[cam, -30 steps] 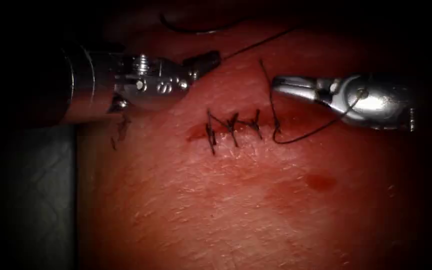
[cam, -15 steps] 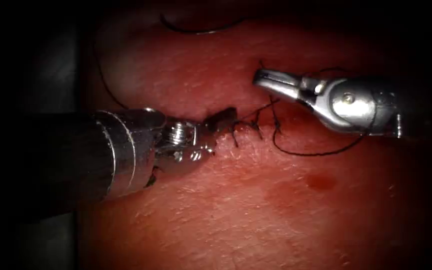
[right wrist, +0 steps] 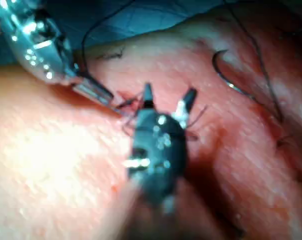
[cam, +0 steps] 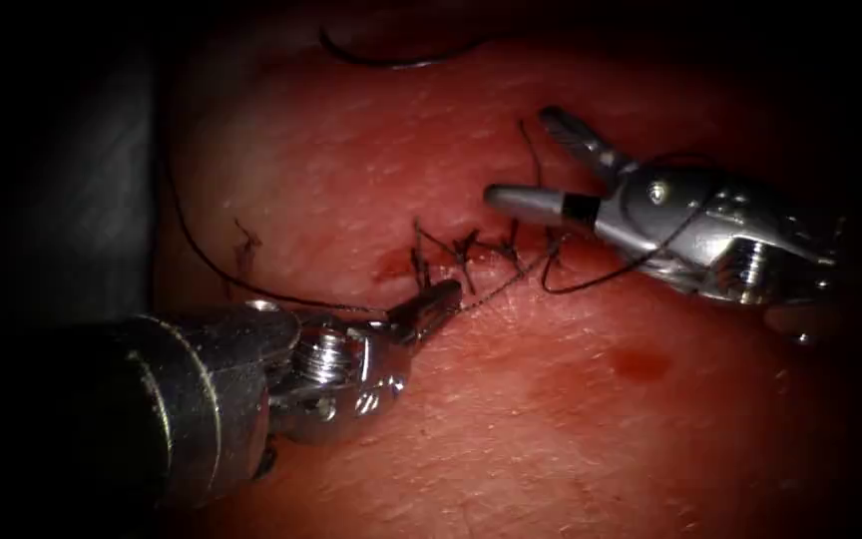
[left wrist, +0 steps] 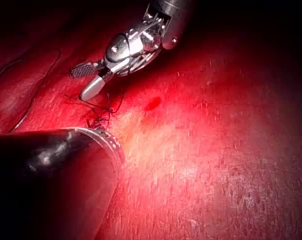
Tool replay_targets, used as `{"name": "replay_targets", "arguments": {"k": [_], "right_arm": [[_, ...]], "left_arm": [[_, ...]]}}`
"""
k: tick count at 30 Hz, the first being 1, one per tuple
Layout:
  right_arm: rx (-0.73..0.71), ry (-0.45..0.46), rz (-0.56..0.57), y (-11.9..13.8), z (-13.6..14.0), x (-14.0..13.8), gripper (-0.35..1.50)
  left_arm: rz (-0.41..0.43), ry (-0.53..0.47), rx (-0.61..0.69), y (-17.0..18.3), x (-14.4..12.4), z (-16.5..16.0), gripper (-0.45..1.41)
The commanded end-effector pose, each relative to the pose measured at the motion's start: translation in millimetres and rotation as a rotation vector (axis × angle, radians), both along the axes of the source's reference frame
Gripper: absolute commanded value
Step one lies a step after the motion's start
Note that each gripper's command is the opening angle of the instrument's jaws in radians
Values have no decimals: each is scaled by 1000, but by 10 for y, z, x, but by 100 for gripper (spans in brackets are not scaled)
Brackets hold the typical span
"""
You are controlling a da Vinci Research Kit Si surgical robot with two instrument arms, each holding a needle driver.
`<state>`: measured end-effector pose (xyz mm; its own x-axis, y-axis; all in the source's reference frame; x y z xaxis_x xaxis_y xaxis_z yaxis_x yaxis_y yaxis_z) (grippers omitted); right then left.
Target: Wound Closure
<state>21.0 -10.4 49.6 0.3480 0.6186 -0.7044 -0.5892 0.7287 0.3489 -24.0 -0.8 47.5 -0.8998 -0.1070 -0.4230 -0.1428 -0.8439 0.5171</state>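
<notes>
Steel gleams at lower left in the endoscope view, where the left tool [cam: 438,299] reaches up and right toward the cut [cam: 471,262], its jaws closed on the thread [cam: 496,287] just below the stitches [cam: 463,256]. From those jaws one strand runs right to the cut's right end; another sweeps left in a long arc over the tissue [cam: 511,419] toward the dark left edge. The stitched cut lies nearly level at centre frame. At right, the right tool [cam: 526,160] points left with jaws spread wide and holding nothing, a thread loop draped across its body. The needle [cam: 401,60] lies loose on the tissue at the upper edge, left of centre, its long axis left to right, the curve bowing downward, not in the tissue. A spot of red fluid [cam: 639,363] marks the tissue at lower right.
</notes>
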Motion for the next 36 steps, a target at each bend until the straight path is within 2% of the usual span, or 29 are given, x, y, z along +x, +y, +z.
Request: {"name": "replay_targets", "arguments": {"k": [1, 4, 7, 17, 19, 23, 24, 26, 27, 29, 30, 33, 35, 36], "right_arm": [[39, -15, 14, -12, 9, 8, 99], [90, -36, 66, -9, 15, 7, 98], [128, -39, 99, -3, 23, 9, 88], [196, -118, 135, 11, 53, 28, 88], [213, -151, 129, 14, 61, 31, 99], [212, -162, 141, 16, 67, 29, 99], [212, -175, 154, 17, 69, 28, 96], [212, -170, 154, 17, 70, 28, 66], [208, -166, 157, 17, 69, 27, 63], [208, -166, 163, 20, 69, 24, 83], [208, -166, 163, 20, 69, 24, 83], [223, -186, 156, 19, 75, 20, 108], [223, -180, 152, 17, 77, 21, 106], [224, -181, 147, 15, 80, 22, 99]], "left_arm": [[0, -2, 1, -1, -6, 5, -45], [-6, -6, -2, 0, -5, 2, -45], [-5, -4, -5, 1, -6, -1, -45], [-4, -5, -6, -1, -9, -2, -45], [-4, -5, -6, -2, -8, -3, -45], [-3, -6, -6, -3, -6, -4, -45], [-2, -6, -6, -3, -6, -4, -45], [-2, -6, -5, -3, -5, -5, -45], [-2, -6, -5, -3, -4, -6, -45], [0, -8, -4, -3, -1, -7, -45], [0, -8, -4, -3, -1, -7, -45], [2, -8, -4, -3, 1, -7, -45], [2, -8, -3, -3, 1, -7, -45], [2, -9, -3, -3, 1, -8, -45]]}}
